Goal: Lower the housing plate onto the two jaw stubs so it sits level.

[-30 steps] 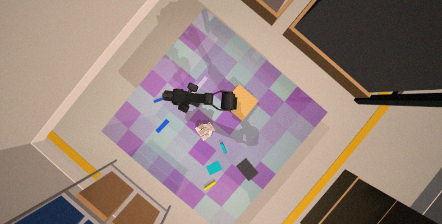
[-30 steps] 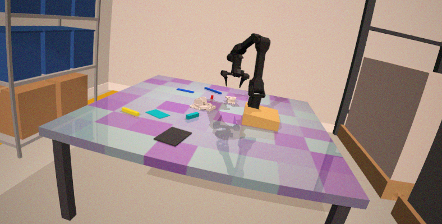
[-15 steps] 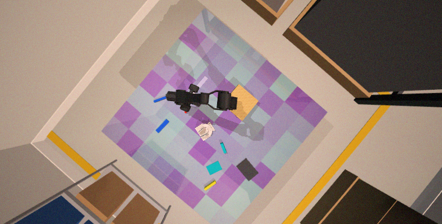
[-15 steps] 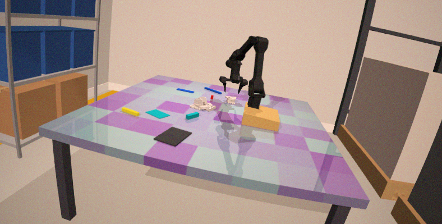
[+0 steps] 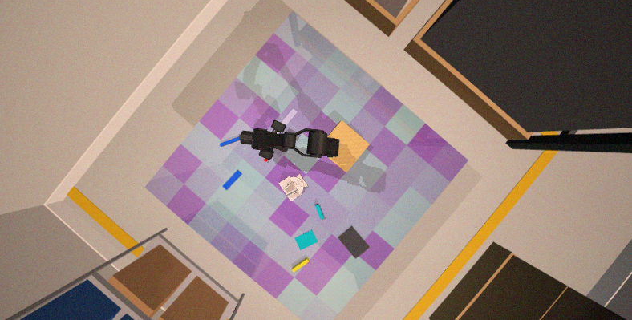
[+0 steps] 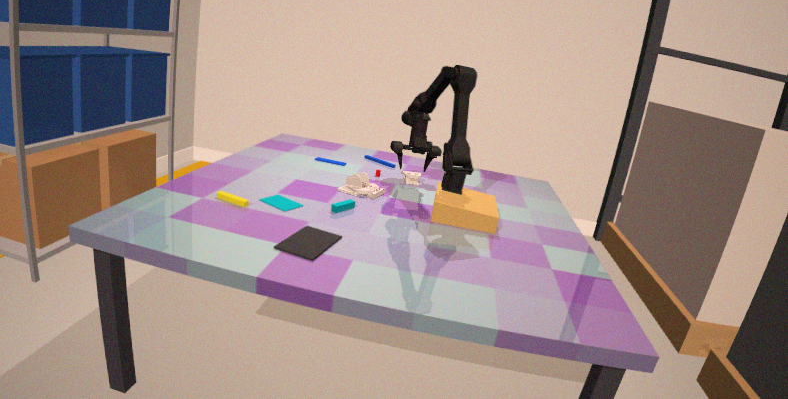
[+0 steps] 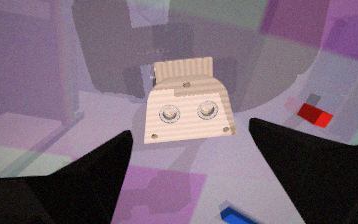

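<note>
The housing plate (image 7: 187, 97) (image 6: 411, 177) is a small cream piece with two ringed round holes and small corner holes. It stands raised on the table, apart from the gripper body; the arm hides it in the top view. My gripper (image 7: 190, 129) (image 6: 413, 169) is open and empty, pointing down above the housing plate, with a fingertip to either side of it in the wrist view. The cream gripper assembly (image 5: 293, 188) (image 6: 361, 186) lies separately on the table. Its jaws and stubs are too small to tell apart. My fingertips are hidden in the top view.
A red block (image 5: 265, 160) (image 6: 378, 173) (image 7: 315, 115) lies near the housing plate. Two blue bars lie beyond it, one here (image 5: 232, 180) (image 6: 330, 161). A teal block (image 5: 319, 211) (image 6: 342, 206), teal sheet (image 5: 305, 240) (image 6: 281, 202), yellow bar (image 5: 300, 265) (image 6: 232, 199) and dark sheet (image 5: 354, 241) (image 6: 308, 242) lie beyond the assembly.
</note>
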